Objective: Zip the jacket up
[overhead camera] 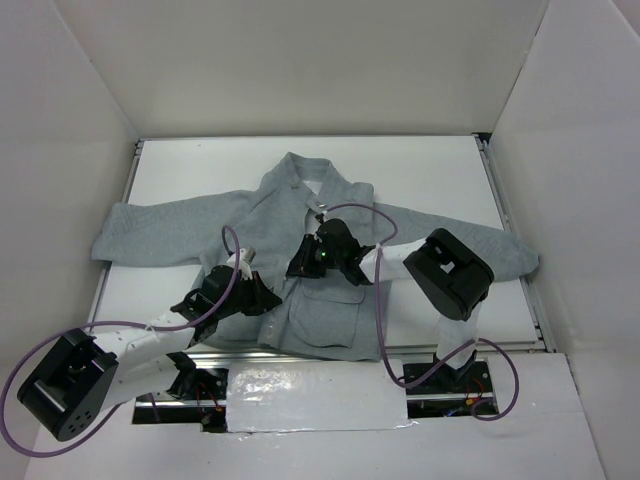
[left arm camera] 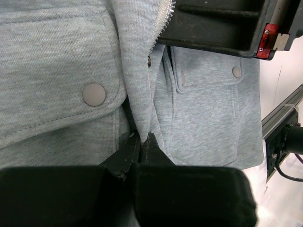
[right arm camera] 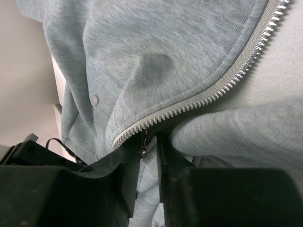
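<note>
Left pincer (left arm camera: 142, 140) pinches jacket (left arm camera: 57, 56) — right pincer (right arm camera: 150, 138) closes on zipper (right arm camera: 213, 96).

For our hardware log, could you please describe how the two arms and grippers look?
The left arm and right arm have black boxy joints, white links and purple cables. The left gripper and right gripper are matte black with tapered fingers; a green light shows by the right one.

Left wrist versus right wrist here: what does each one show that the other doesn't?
Left wrist only: the left gripper pinching a centre-front fold of the jacket, with both flap pockets side by side. Right wrist only: the right gripper closing around the zipper pull, with open teeth running away up-right. Both: grey fleece, zipper teeth and a pocket snap.
</note>
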Action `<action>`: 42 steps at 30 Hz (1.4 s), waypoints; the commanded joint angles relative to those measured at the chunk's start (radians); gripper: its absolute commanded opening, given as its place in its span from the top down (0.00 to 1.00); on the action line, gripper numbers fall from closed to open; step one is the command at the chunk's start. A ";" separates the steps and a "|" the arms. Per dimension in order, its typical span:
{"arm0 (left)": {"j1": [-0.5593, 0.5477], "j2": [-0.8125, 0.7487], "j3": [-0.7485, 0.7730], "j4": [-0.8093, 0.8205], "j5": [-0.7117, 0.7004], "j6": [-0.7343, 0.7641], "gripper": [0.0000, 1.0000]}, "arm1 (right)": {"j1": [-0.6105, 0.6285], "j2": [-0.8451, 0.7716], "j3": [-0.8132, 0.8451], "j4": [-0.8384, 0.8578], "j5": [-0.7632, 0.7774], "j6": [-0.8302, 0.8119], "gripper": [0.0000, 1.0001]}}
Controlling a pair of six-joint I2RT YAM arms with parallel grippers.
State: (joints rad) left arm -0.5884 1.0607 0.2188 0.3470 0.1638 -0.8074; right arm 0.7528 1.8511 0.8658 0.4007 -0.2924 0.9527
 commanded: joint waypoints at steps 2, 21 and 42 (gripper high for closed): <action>-0.002 0.005 0.014 0.030 0.051 0.037 1.00 | 0.008 0.028 0.048 0.024 -0.030 0.046 0.76; -0.002 -0.022 0.001 -0.019 -0.012 0.056 1.00 | 0.026 -0.113 -0.016 -0.207 0.100 0.121 1.00; -0.002 -0.005 -0.018 0.055 0.045 0.082 1.00 | 0.160 -0.188 0.292 -0.782 0.640 0.032 1.00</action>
State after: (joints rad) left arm -0.5888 1.0580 0.2157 0.3546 0.1635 -0.7540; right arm 0.9142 1.7107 1.0702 -0.2287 0.1822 1.0168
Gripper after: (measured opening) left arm 0.046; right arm 0.007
